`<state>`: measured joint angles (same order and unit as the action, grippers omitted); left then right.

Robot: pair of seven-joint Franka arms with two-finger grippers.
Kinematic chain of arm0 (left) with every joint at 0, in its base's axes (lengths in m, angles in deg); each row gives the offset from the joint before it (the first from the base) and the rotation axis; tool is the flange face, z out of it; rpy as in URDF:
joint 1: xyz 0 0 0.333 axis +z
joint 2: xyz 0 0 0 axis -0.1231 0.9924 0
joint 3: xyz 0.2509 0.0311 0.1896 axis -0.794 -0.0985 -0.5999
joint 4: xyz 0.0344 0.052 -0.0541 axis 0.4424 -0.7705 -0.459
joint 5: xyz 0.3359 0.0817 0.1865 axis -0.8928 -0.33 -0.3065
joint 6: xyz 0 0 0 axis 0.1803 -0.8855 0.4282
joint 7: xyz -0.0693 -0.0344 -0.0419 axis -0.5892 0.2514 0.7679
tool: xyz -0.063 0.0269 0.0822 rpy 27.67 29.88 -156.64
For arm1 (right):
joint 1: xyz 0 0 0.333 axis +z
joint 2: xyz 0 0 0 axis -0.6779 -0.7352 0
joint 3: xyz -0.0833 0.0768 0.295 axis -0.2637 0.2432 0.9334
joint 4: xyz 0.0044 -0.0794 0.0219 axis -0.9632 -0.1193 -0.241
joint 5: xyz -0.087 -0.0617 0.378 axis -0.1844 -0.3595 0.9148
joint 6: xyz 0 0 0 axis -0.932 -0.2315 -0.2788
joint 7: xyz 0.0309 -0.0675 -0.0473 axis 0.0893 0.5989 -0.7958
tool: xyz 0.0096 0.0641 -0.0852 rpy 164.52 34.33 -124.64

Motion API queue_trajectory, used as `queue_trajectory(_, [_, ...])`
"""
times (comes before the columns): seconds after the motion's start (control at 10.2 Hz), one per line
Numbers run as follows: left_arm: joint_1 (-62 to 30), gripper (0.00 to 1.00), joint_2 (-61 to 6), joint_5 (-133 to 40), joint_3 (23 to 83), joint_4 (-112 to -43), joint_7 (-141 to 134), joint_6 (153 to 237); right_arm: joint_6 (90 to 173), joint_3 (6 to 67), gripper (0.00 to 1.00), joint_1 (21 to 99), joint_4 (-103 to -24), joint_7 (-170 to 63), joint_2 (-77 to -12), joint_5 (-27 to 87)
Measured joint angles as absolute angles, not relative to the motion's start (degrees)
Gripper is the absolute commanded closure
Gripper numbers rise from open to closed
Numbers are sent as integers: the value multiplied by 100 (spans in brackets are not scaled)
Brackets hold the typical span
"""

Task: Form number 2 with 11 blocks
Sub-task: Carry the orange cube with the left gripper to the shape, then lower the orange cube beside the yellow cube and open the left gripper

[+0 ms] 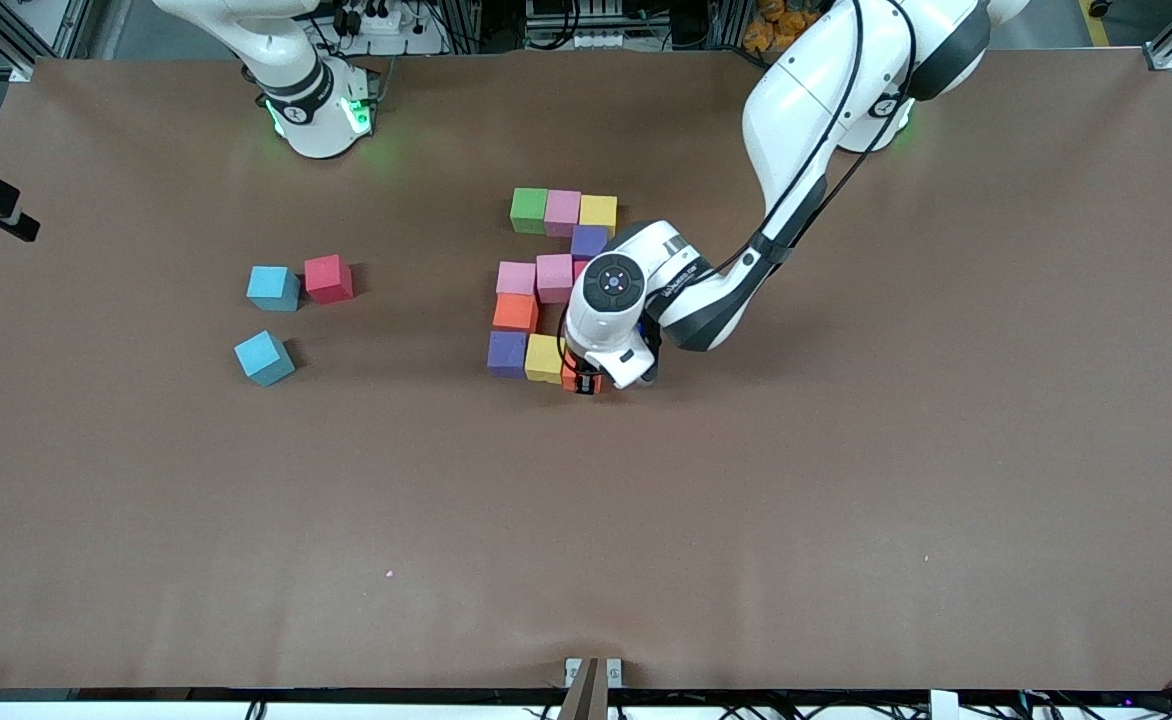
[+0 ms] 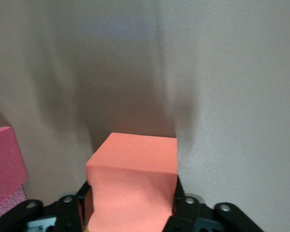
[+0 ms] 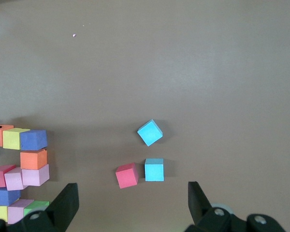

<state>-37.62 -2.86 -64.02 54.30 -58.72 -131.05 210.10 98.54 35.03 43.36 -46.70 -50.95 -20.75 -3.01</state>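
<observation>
Mixed-colour blocks form a blocky figure mid-table: green (image 1: 528, 210), pink (image 1: 562, 212) and yellow (image 1: 598, 213) in the row farthest from the front camera, then a purple block (image 1: 589, 241), two pink ones (image 1: 515, 278) (image 1: 554, 277), an orange one (image 1: 515, 312), and purple (image 1: 507, 353) and yellow (image 1: 544, 358) in the nearest row. My left gripper (image 1: 583, 380) (image 2: 130, 203) is opening around an orange block (image 1: 578, 378) (image 2: 133, 174) set on the table beside that yellow one. A red block (image 1: 328, 278) (image 3: 127, 175) lies apart toward the right arm's end. My right gripper (image 3: 133, 203) hangs open high above it, empty.
Two light blue cubes (image 1: 273, 288) (image 1: 264, 358) lie by the red block. The left arm's wrist (image 1: 614, 285) covers part of the figure's middle row. A pink block (image 2: 5, 159) shows at the edge of the left wrist view. Brown table surface (image 1: 846, 500) spreads all round.
</observation>
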Motion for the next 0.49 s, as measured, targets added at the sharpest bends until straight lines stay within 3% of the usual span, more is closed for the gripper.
queue_trajectory(0.49, [-3699, 0, -350, -6399, 5424, -5727, -13142, 20784, 9860, 3507, 0, 4335, -4670, -5095, -2075, -287])
